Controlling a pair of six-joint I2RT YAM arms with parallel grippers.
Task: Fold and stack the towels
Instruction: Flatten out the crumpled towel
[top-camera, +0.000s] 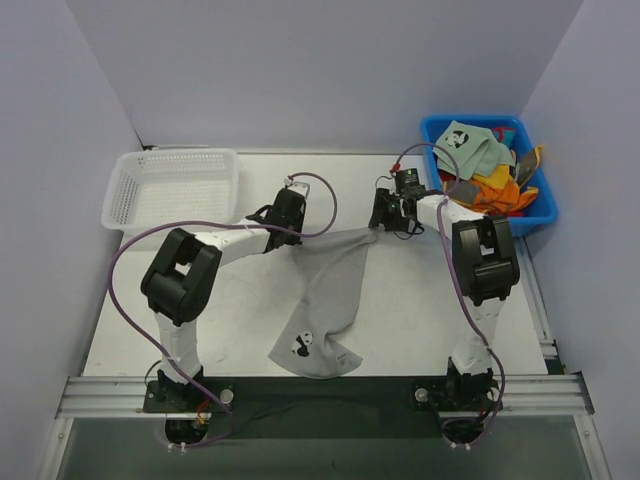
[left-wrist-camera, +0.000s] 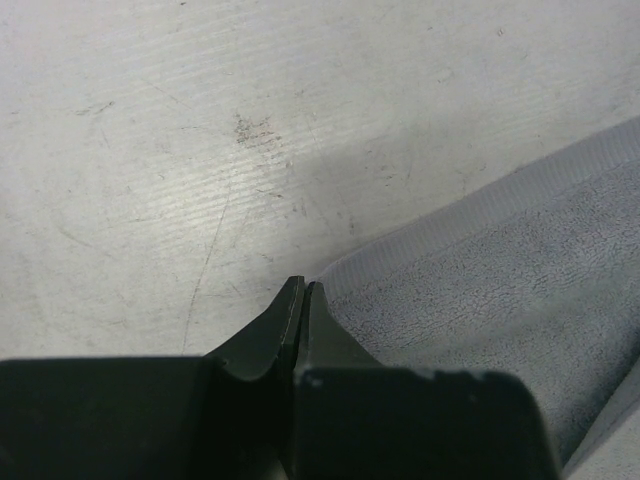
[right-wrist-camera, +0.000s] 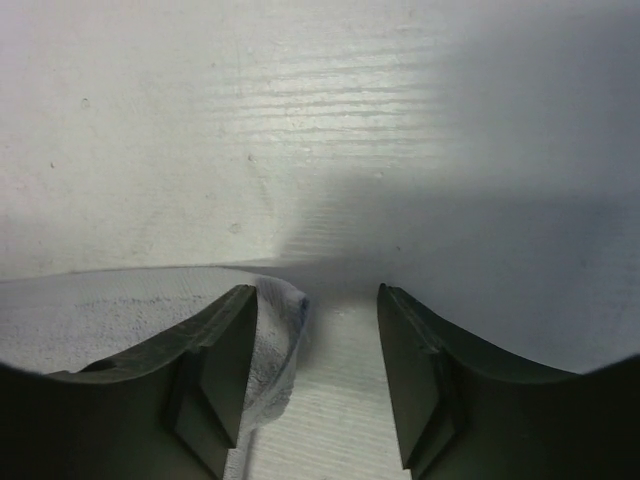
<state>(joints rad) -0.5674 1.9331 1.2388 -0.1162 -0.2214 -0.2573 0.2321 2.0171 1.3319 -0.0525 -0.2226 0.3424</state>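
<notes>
The grey towel (top-camera: 330, 290) trails nearward from both tools, unfolded: the left tool (left-wrist-camera: 303, 285) is pinched on one corner, the right tool (right-wrist-camera: 315, 292) stands apart with the other corner beside its finger. Beyond the right tool, more towels (top-camera: 480, 165) wait in the bin (top-camera: 530, 218); nothing looks stacked yet.

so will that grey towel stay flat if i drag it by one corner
Probably not: the grey towel looks floppy, creased and twisted on the table. Its looped pile likely drags rather than slides, so it may bunch.
</notes>
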